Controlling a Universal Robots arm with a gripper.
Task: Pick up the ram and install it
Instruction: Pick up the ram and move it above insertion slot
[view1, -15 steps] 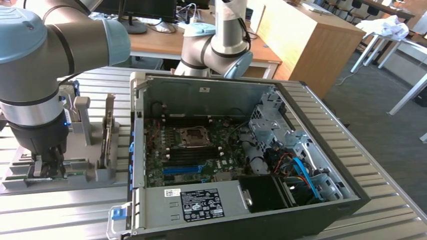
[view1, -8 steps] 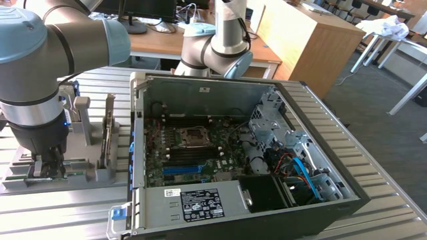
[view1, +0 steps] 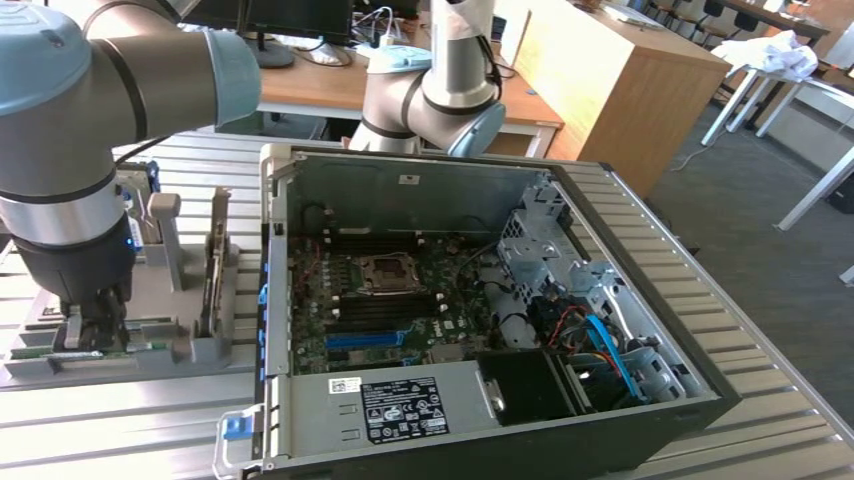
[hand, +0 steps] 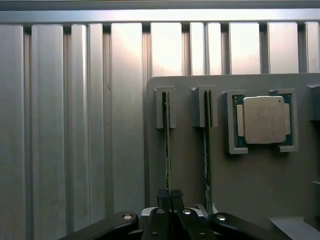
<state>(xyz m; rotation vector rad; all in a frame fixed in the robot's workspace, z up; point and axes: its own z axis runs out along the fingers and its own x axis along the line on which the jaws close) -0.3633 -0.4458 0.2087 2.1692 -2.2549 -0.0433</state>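
In the wrist view the ram (hand: 167, 150) stands on edge in a slot of the grey holder (hand: 250, 190), seen as a thin dark green strip. My gripper (hand: 169, 195) is shut on its near end, the two black fingers pinched against its sides. A second similar stick (hand: 206, 150) stands in the neighbouring slot. In the exterior view my gripper (view1: 91, 335) reaches straight down onto the grey holder (view1: 180, 350) at that view's left, beside the open computer case (view1: 280, 300).
A square silver processor chip (hand: 263, 120) lies in a pocket of the holder. The open case holds the motherboard (view1: 387, 300) with blue slots (view1: 367, 338), a drive cage (view1: 534, 250) and a power supply (view1: 400, 405). Ribbed metal table (view1: 120, 430) all around.
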